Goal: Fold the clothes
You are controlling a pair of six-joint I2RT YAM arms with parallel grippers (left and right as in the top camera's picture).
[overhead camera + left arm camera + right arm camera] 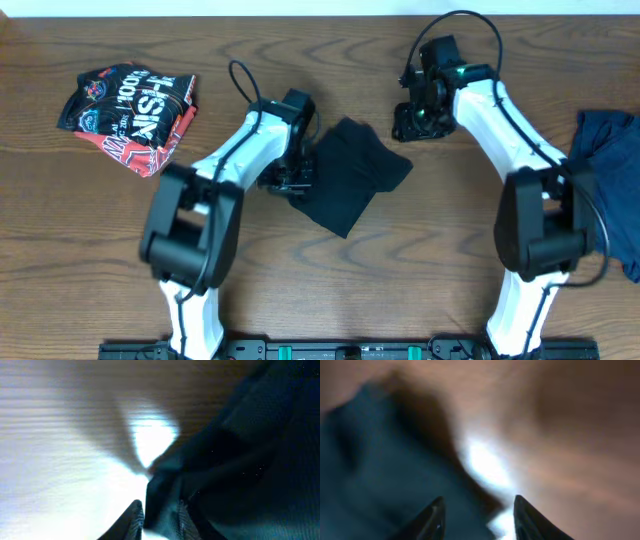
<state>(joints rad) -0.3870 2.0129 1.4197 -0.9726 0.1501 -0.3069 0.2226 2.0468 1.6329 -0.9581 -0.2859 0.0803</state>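
**Three garments out, none of them in a grip**

I count three garments on the wooden table (pixel 400 280), each lying apart from the others. The black shirt (pixel 352 178) sits crumpled near the middle of the table, and I take it as my landmark. The red-black printed garment (pixel 130 112) is a bunched heap well to the left of the shirt and a little farther from the arm bases. The dark blue garment (pixel 612 165) lies well to the right of the shirt, at the edge of the overhead view, where the frame cuts part of it off.

I have two grippers, one on each arm. The left gripper (pixel 292 180) is down at the shirt's left edge, touching the cloth. In its wrist view a raised fold of the dark fabric stands between the two fingers (pixel 135 519). That picture is blurred, but as far as I can judge the claw is letting go of that fold of the shirt.

The right gripper (pixel 412 122) sits just past the shirt's far right corner, near it but off the cloth. In its wrist view the fingertips (pixel 434 520) stand spread apart, with the shirt filling the left side and wood on the right.
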